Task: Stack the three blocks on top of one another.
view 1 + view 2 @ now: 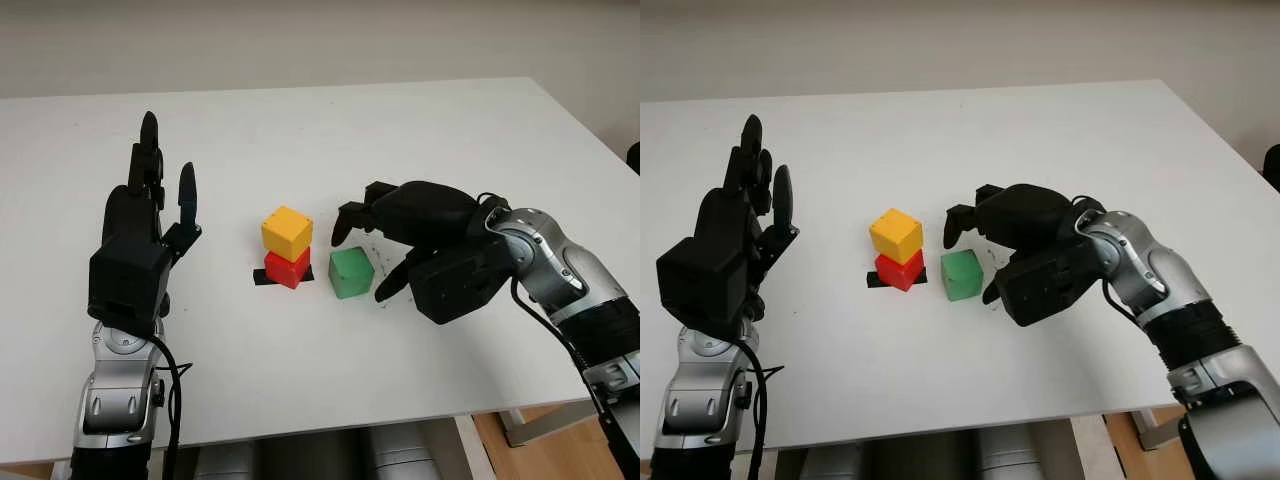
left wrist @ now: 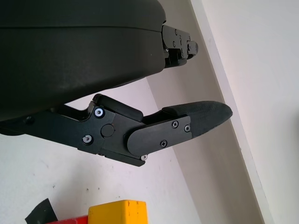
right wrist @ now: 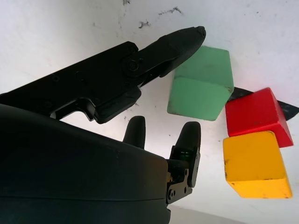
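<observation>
A yellow block [image 1: 287, 232] sits skewed on a red block [image 1: 286, 268], which stands on a black tape mark [image 1: 261, 278] at the table's middle. Just right of that pair, a green block [image 1: 351, 272] lies on the table. My right hand [image 1: 365, 262] is open and hovers at the green block, its fingers [image 1: 345, 222] behind it and the thumb [image 3: 180, 39] near its front right corner, with no firm grip visible. My left hand [image 1: 168, 160] is open and held about level, pointing forward, left of the stack and well apart from it.
The white table [image 1: 400, 140] has bare room all around the blocks. Its front edge [image 1: 350, 425] runs close to my arms, and its right edge [image 1: 590, 135] slants away at the far right.
</observation>
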Tool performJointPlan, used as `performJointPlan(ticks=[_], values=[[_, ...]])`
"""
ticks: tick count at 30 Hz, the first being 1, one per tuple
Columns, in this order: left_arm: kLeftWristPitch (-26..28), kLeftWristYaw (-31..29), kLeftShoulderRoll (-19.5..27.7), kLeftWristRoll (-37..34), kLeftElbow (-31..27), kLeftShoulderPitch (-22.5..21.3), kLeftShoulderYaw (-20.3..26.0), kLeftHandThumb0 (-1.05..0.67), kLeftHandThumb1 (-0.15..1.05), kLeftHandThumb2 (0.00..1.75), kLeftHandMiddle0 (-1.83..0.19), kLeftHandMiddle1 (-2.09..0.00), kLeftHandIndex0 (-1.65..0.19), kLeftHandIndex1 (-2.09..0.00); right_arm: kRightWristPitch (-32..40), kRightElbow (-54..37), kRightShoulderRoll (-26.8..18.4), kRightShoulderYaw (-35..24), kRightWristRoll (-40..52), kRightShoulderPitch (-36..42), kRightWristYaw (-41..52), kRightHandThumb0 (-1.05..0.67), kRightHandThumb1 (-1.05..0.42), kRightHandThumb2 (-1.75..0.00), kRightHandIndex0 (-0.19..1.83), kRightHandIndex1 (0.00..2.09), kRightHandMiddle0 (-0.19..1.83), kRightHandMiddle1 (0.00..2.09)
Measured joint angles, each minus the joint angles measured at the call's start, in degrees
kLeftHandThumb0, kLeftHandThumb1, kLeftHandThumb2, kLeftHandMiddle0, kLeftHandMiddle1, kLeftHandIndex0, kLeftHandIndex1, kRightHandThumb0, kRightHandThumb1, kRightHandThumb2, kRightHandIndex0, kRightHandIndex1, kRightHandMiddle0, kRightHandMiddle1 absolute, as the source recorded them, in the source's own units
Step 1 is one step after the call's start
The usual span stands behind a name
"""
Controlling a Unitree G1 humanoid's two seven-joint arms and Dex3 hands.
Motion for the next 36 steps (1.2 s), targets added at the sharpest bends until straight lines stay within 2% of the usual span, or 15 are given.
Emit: performJointPlan(ticks=[3, 10, 15, 22, 36], values=[[0.0, -0.02, 0.0, -0.02, -0.01, 0.0, 0.0, -0.71, 1.05, 0.67, -0.03, -0.05, -0.01, -0.05, -0.12, 0.94, 0.3, 0.27, -0.67, 0.01, -1.34, -0.71, -0.87, -0.05, -0.05, 2.08, 0.16, 1.16], [0.08, 0.0, 0.0, 0.07, -0.04, 0.0, -0.02, -0.7, 1.05, 0.67, -0.03, -0.06, -0.01, -0.06, -0.46, 2.05, 1.05, 0.36, -0.5, 0.06, -1.97, -0.61, -0.88, -0.06, 0.15, 1.63, 0.18, 1.23], [0.09, 0.04, 0.0, 0.17, -0.04, 0.0, -0.02, -0.7, 1.05, 0.67, -0.03, -0.06, -0.01, -0.06, -0.61, 2.29, 1.11, 0.43, -0.46, 0.26, -1.92, -0.58, -0.89, -0.05, 0.2, 1.54, 0.2, 1.24], [0.07, 0.25, -0.01, 0.23, -0.04, 0.0, -0.02, -0.7, 1.05, 0.67, -0.03, -0.06, -0.02, -0.06, -1.57, 2.32, 1.12, 1.03, -0.49, 0.79, -2.3, -0.57, -0.88, -0.05, 0.28, 1.61, 0.29, 1.21], [0.07, 0.37, -0.04, 0.2, -0.07, 0.14, -0.02, -0.71, 1.05, 0.66, -0.04, -0.06, -0.03, -0.07, -4.4, 3.25, 1.12, 1.51, -0.59, 2.03, -4.51, -0.44, -0.92, -0.06, 0.31, 2.03, 0.36, 1.37]])
